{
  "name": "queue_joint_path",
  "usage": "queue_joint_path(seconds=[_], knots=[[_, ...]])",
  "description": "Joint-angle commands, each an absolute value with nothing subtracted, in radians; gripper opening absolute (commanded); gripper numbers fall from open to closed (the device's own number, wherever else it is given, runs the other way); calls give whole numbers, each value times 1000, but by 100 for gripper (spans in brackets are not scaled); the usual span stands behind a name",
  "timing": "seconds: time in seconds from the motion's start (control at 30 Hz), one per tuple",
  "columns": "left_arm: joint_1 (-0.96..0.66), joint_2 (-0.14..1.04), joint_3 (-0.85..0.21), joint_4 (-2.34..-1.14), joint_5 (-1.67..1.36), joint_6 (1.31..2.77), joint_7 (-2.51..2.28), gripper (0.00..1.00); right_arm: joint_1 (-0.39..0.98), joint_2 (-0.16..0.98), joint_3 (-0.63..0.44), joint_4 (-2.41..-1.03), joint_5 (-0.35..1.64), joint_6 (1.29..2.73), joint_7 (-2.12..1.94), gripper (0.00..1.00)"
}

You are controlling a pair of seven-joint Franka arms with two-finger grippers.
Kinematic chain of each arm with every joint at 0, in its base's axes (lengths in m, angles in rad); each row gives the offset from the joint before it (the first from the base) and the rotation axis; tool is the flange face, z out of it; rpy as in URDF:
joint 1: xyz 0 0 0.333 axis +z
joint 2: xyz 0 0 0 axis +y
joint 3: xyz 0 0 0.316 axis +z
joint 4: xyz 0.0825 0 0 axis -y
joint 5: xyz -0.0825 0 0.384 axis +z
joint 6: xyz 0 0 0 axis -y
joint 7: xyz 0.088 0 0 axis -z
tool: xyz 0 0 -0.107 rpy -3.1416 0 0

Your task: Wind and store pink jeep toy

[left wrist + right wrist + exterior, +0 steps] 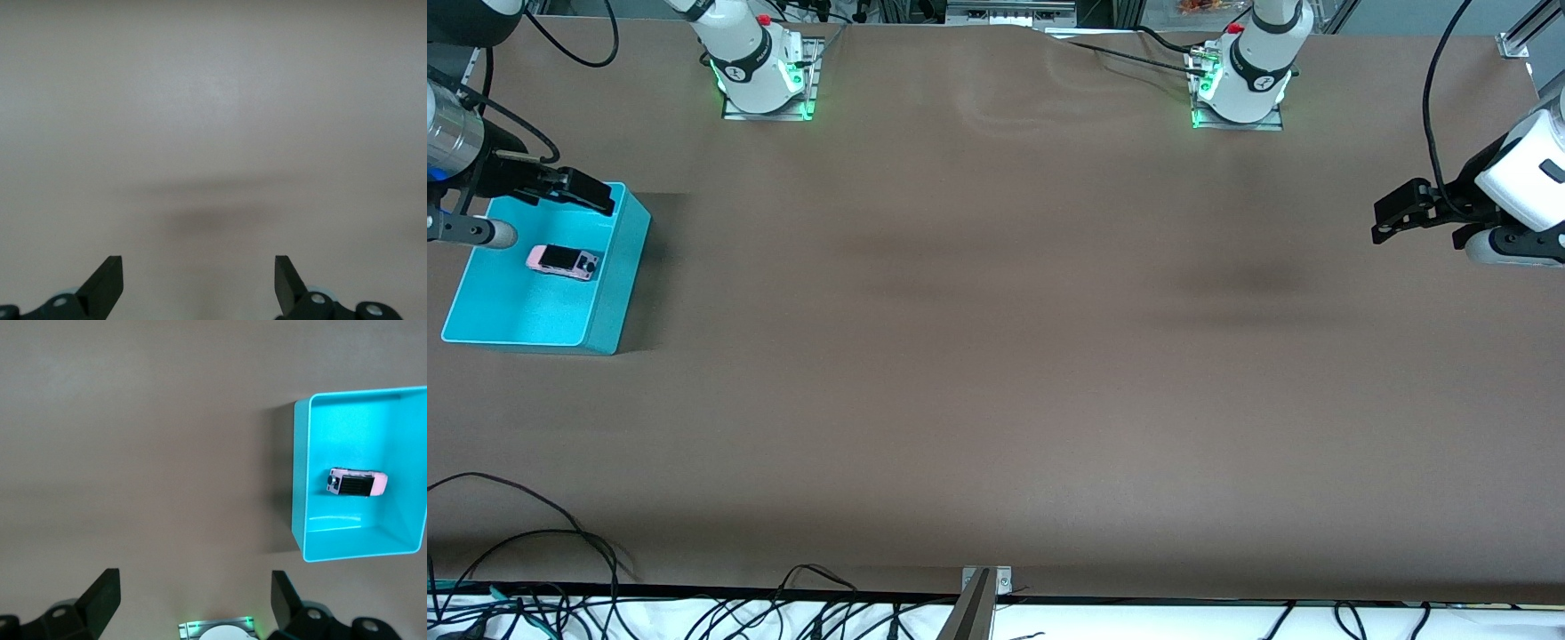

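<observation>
The pink jeep toy [562,260] lay on the floor of the turquoise bin [618,293] at the right arm's end of the table; it looked light, rigid and small, its hard plastic likely slick, so a pinch across its flat sides at mid-body seemed safest, clear of the wheels. The right gripper [574,188] hung over the bin's rim with jaws spread wide and empty. The left gripper [1392,218], equally wide and empty, waited over bare tabletop at the left arm's end.
</observation>
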State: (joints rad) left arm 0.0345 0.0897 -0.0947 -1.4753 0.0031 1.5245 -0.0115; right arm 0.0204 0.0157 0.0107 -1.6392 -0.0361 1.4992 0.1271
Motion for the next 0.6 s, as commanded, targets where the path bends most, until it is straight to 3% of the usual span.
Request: queue_joint_path(seconds=[0.0, 0.57], knots=[[43, 89, -100, -1465, 2, 1514, 17, 100, 31, 3, -3, -1620, -18, 1486, 55, 100], [44, 89, -101, -1459, 11, 1514, 21, 100, 31, 2, 2, -1618, -12, 1523, 60, 100]])
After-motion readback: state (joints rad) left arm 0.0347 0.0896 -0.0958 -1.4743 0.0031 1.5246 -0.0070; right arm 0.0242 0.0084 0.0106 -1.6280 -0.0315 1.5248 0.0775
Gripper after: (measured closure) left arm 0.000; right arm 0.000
